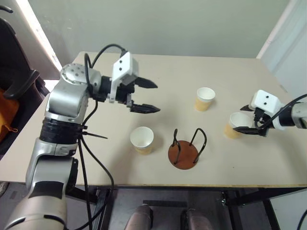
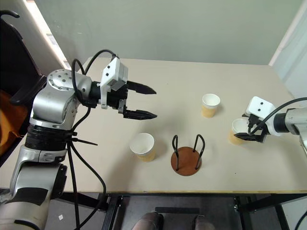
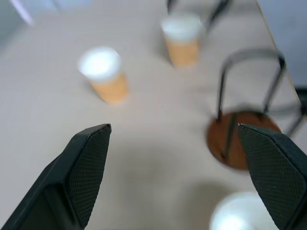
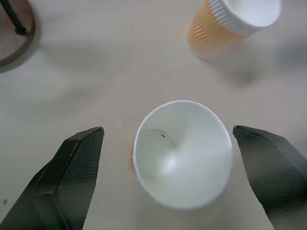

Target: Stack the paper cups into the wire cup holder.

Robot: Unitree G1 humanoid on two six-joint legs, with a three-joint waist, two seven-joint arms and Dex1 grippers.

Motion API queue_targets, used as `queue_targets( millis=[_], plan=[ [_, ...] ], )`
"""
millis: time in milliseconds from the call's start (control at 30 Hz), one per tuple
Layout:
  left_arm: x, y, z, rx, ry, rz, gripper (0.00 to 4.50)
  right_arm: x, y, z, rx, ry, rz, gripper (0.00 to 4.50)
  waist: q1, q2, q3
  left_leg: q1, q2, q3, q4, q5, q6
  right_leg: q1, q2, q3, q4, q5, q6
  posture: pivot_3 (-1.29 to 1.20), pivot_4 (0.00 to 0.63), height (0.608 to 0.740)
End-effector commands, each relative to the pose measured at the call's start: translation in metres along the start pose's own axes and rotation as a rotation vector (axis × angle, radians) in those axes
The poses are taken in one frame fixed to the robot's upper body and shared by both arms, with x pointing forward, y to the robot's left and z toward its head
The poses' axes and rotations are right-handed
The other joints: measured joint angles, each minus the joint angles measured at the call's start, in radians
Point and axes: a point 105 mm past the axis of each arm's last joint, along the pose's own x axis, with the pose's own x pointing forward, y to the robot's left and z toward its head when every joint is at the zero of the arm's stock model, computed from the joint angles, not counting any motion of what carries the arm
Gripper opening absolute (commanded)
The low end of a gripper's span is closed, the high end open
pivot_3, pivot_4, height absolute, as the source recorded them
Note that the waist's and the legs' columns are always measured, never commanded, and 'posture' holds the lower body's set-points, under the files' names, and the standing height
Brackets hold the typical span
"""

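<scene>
**Three cups on the table, holder empty, both grippers wide open**

Nearest to me, the holder (image 1: pixel 183 154) is sitting at the near middle of the table (image 1: pixel 96 163), its two wire loops standing upright on the brown base with nothing inside them. Just left of it I am seeing the near cup (image 1: pixel 142 140) standing upright, apart from the holder. The far cup (image 1: pixel 205 98) is standing upright farther back and right of the holder. The right cup (image 1: pixel 238 124) is standing at the right side of the table.

I am holding the left gripper (image 1: pixel 146 96) up above the table, left of and beyond the near cup, pointing right, its fingers spread wide and gripping nothing. The right gripper (image 4: pixel 168 177) is moving well above the table, over the right cup, fingers spread fully with the cup below them; I am seeing gaps on both sides, so nothing is gripped.
</scene>
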Motion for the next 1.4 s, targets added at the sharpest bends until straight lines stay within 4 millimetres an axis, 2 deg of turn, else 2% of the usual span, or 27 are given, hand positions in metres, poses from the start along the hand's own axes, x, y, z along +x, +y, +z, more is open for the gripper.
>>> queue_targets(
  millis=[33,233,400,600,633,700,733,900,967,1033,1133,1267,1400],
  plan=[
    [0.015,-0.001,0.027,0.066,-0.038,0.042,4.48,0.001,-0.005,0.000,-0.040,0.023,0.006,4.50,0.002,0.000,0.000,0.000,0.000,0.000,0.000,0.000,0.000,0.001,0.000,0.000,-0.001,0.000,0.000,0.00,0.150,0.740],
    [0.038,-0.014,0.015,0.057,0.035,0.020,4.48,0.009,-0.003,-0.007,-0.028,0.036,0.045,4.50,-0.005,0.001,0.000,0.001,0.001,0.000,-0.002,-0.001,-0.002,0.000,-0.001,-0.001,-0.002,0.001,-0.001,0.00,0.150,0.740],
    [0.038,-0.019,0.013,0.060,0.054,0.003,4.48,0.004,0.000,-0.008,-0.026,0.036,0.071,4.50,-0.006,0.001,0.001,0.002,0.001,0.000,-0.005,-0.001,-0.003,0.000,0.000,-0.001,-0.001,0.000,-0.004,0.00,0.150,0.740],
    [0.038,-0.017,0.017,0.071,0.057,0.004,4.48,0.025,0.004,-0.023,-0.010,0.083,0.077,4.50,-0.006,0.001,0.001,0.003,0.001,0.000,-0.005,-0.001,-0.004,0.000,0.000,-0.001,-0.001,0.001,-0.005,0.00,0.150,0.740],
    [0.038,-0.017,0.017,0.070,0.055,0.005,4.50,0.027,0.003,-0.024,-0.013,0.086,0.072,4.11,-0.006,0.001,0.001,0.003,0.001,0.000,-0.006,-0.001,-0.003,0.000,0.000,-0.001,-0.001,0.001,-0.006,0.00,0.150,0.740],
    [0.038,-0.017,0.017,0.078,0.065,0.005,4.50,0.033,0.000,-0.025,-0.002,0.074,0.047,3.64,-0.006,0.001,0.001,0.004,0.002,0.000,-0.006,-0.001,-0.003,0.000,0.000,-0.002,-0.001,0.002,-0.007,0.00,0.150,0.740],
    [0.038,-0.016,0.016,0.079,0.068,0.010,4.50,0.034,-0.002,-0.024,-0.001,0.069,0.036,3.21,-0.007,0.001,0.001,0.004,0.002,0.000,-0.006,-0.001,-0.003,0.000,0.000,-0.002,-0.001,0.002,-0.007,0.00,0.150,0.740],
    [0.033,-0.018,0.014,0.090,0.075,0.001,4.50,0.021,-0.006,-0.014,-0.047,0.058,0.052,1.38,-0.007,0.003,0.002,0.004,0.002,0.000,-0.006,-0.001,-0.003,0.000,0.000,-0.002,0.000,0.003,-0.008,0.00,0.150,0.740],
    [0.028,-0.019,0.012,0.089,0.073,-0.007,4.50,0.005,-0.008,0.006,-0.090,0.016,0.078,0.69,-0.007,0.003,0.002,0.004,0.002,0.000,-0.007,-0.001,-0.004,0.000,0.000,-0.002,0.000,0.003,-0.008,0.00,0.150,0.740],
    [0.020,-0.017,0.010,0.081,0.074,0.011,4.50,-0.017,-0.006,0.037,-0.161,-0.052,0.130,0.02,-0.007,0.005,0.003,0.004,0.002,0.000,-0.008,-0.001,-0.004,-0.001,0.000,-0.002,-0.001,0.003,-0.009,0.00,0.150,0.740],
    [0.011,-0.015,0.006,0.070,0.078,0.022,4.50,-0.041,0.002,0.077,-0.247,-0.164,0.216,0.02,-0.012,0.005,0.003,0.003,0.002,0.001,-0.009,0.000,-0.006,-0.002,0.001,-0.002,-0.001,0.002,-0.010,0.00,0.150,0.740],
    [-0.003,-0.018,0.001,0.057,0.094,0.009,4.50,-0.062,0.019,0.143,-0.401,-0.368,0.347,0.02,-0.020,0.005,0.003,0.004,0.003,0.001,-0.010,0.005,-0.015,-0.002,0.002,-0.002,-0.001,-0.003,-0.019,0.00,0.150,0.740],
    [-0.012,-0.028,0.005,0.058,0.082,-0.052,4.50,-0.061,0.050,0.172,-0.503,-0.470,0.531,0.02,-0.022,0.005,0.003,0.003,0.003,-0.001,-0.011,0.005,-0.014,-0.004,0.003,-0.002,0.000,-0.006,-0.023,0.00,0.150,0.740]
  ],
)
